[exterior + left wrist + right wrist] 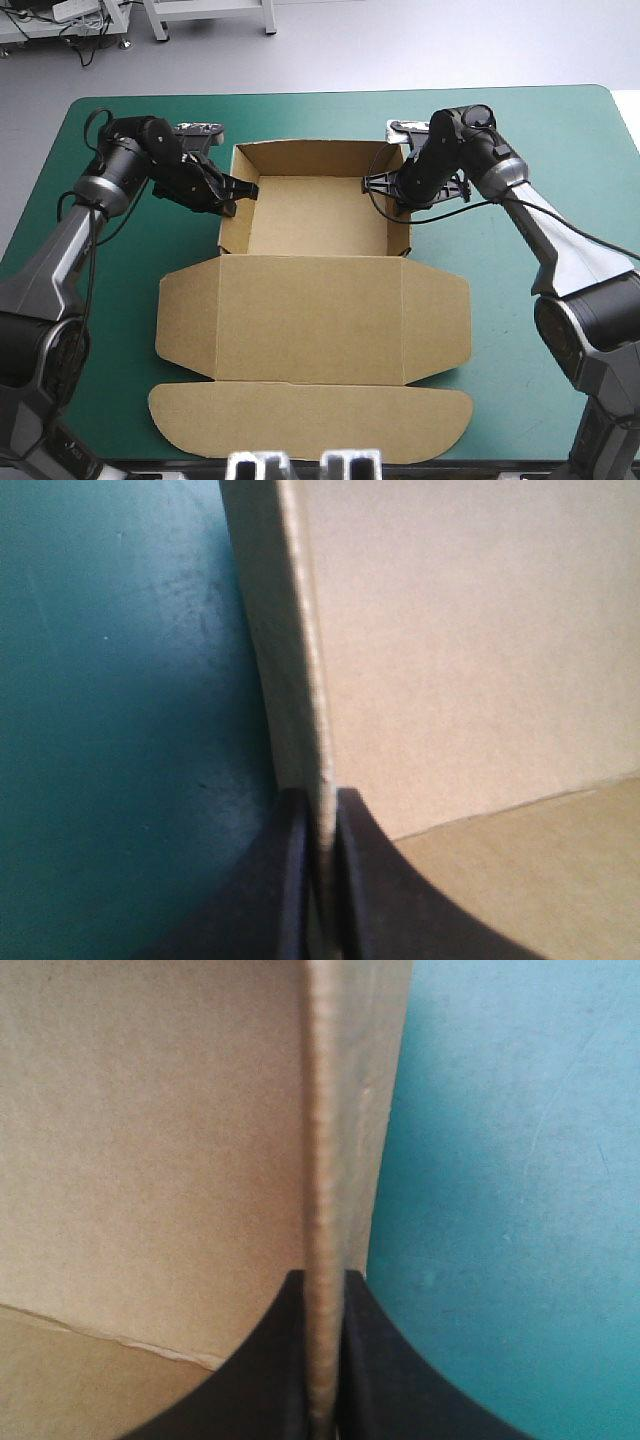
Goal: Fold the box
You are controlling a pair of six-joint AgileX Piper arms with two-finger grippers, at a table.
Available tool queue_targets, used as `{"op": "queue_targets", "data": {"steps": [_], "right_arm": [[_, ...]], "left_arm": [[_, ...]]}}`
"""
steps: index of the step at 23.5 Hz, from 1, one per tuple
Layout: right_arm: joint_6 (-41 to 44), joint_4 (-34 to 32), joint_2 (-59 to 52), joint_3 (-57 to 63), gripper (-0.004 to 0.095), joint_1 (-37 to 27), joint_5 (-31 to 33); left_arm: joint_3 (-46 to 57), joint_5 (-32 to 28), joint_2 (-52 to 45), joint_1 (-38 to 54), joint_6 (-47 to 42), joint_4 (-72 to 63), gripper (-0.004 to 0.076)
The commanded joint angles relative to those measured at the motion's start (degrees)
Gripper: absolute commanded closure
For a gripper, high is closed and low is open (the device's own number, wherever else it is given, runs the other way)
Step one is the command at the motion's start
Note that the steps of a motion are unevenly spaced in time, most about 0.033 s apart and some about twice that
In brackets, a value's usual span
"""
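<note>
my left gripper: clamped on the left wall of the brown cardboard box, upper centre.
my right gripper: clamped on its right wall.
advice: i'd squeeze evenly, keeping both walls upright.

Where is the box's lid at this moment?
In the high view the lid lies flat on the near half of the table, centred, joined to the open tray just beyond it.
</note>
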Motion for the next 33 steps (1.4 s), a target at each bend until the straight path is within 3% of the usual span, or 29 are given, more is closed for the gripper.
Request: {"op": "queue_targets", "data": {"steps": [1, 6, 17, 22, 24, 25, 27, 29, 33], "right_arm": [[-1.9, 1.9, 0.2, -1.8, 0.0908, -0.4, -1.8], [-2.6, 1.3, 3.8, -1.9, 0.0908, -0.4, -2.4], [-3.7, -4.8, 3.8, -2.0, 0.0861, -0.4, -1.8], [-4.6, -7.8, 3.8, -2.2, 0.0796, -0.4, 0.5], [-5.9, -8.6, 3.8, -2.2, 0.0676, -0.4, 1.9], [-6.8, -9.1, 3.8, -2.2, 0.0571, -0.4, 2.1], [-8.1, -9.5, 3.8, -2.3, 0.0488, -0.4, 2.2], [-8.2, -10.1, 3.8, -2.7, 0.0453, -0.4, 2.2], [-8.0, -10.2, 3.8, -8.0, 0.0449, -0.4, 3.1]], "left_arm": [[-4.1, 0.0, 1.4, -2.8, -2.1, 0.7, 0.0734], [-11.7, 2.7, 8.6, -6.6, -5.9, 9.6, 0.0734], [-16.0, 2.6, 11.9, -6.6, -5.8, 7.8, 0.0713], [-16.1, 4.8, 12.3, -6.6, -5.5, 6.7, 0.0561], [-16.1, 5.0, 12.3, -6.6, -3.6, 6.1, 0.044], [-16.1, 5.1, 12.3, -6.6, -3.6, 6.1, 0.0353], [-16.1, 5.1, 12.3, -6.6, -3.6, 6.1, 0.0271], [-16.1, 5.2, 12.3, -6.6, -3.6, 6.1, 0.0227], [-17.6, 5.5, 12.3, -6.6, -3.9, 8.7, 0.0227]]}}
